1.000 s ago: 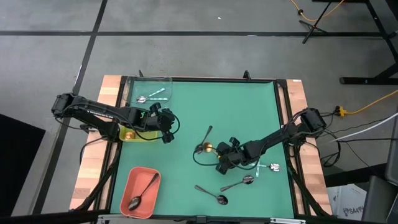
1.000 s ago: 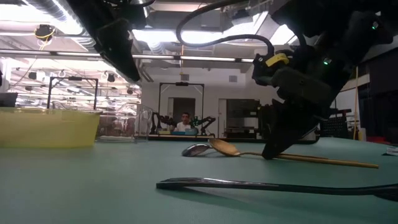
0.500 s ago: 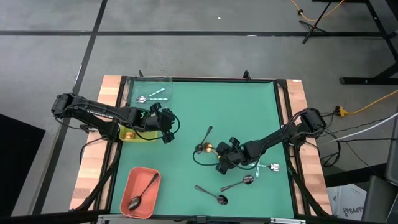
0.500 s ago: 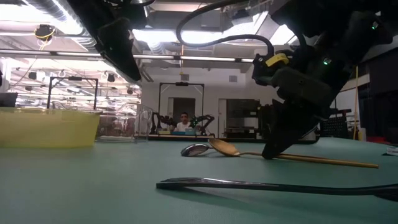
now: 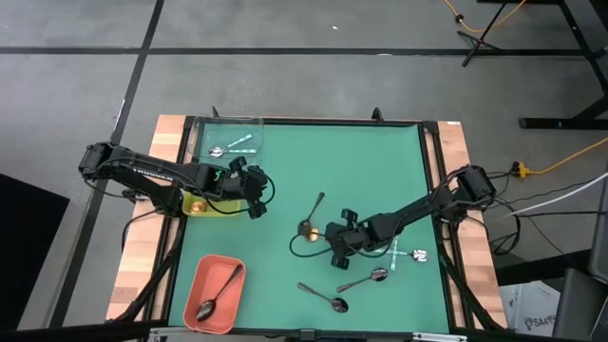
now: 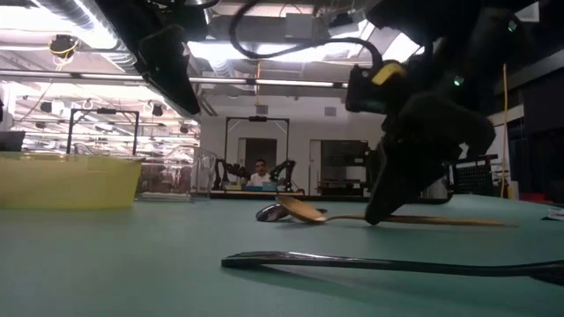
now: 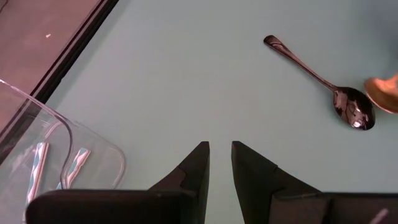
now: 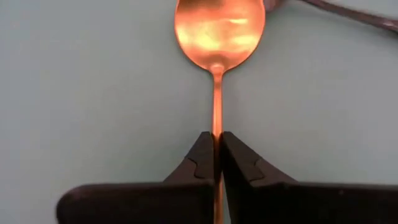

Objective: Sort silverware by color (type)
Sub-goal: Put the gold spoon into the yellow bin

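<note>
Right hand (image 8: 216, 155) was clamped on the copper spoon's (image 8: 217, 37) handle mid-table (image 5: 380, 152), bowl pointing straight ahead of its fingers. Left hand (image 7: 219, 163), slightly parted and empty, hovered by the yellow tray (image 6: 70, 180).

Bright overhead light, soft foreground blur

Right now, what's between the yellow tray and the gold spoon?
The left gripper and the dark spoon's bowl, over green mat, are between the yellow tray and gold spoon, seen from the high view.
</note>
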Tool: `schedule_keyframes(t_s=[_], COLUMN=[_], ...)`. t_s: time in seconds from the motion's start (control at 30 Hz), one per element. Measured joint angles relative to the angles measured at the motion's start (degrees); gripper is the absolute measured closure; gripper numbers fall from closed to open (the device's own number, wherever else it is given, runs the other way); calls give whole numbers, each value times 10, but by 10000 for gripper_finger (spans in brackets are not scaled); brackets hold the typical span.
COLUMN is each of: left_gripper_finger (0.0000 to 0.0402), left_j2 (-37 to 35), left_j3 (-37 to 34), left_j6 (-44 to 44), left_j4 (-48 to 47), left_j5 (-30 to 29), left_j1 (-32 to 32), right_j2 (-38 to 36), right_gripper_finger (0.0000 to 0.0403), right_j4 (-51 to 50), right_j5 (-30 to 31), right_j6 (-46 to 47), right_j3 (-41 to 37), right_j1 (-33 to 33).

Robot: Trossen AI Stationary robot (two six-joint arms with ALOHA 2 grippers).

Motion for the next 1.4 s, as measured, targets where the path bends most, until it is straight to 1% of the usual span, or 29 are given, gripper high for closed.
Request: schedule_keyframes(t_s=[0.23,0.37,0.5,0.7,0.93,1.13,1.4], left_gripper_finger=[340,340,340,340,340,340,340], left_j2=[0,0,0,0,0,0,0], left_j3=[0,0,0,0,0,0,0], left_j6=[-3,-4,-4,-5,-4,-4,-4], left_j4=[0,0,1,9,49,91,129], left_j5=[0,0,0,0,2,39,101], left_j1=[0,0,0,0,0,1,1], right_j2=[0,0,-1,-2,-2,-2,-2], right_gripper_finger=[402,402,402,402,402,402,402], right_j4=[0,0,1,1,2,-1,-3], right_j5=[-56,-71,-72,-70,-67,-49,6], right_j6=[-87,-133,-181,-254,-324,-377,-501], right_j3=[13,14,14,14,14,23,86], right_j1=[-25,-41,-49,-48,-49,-48,-48])
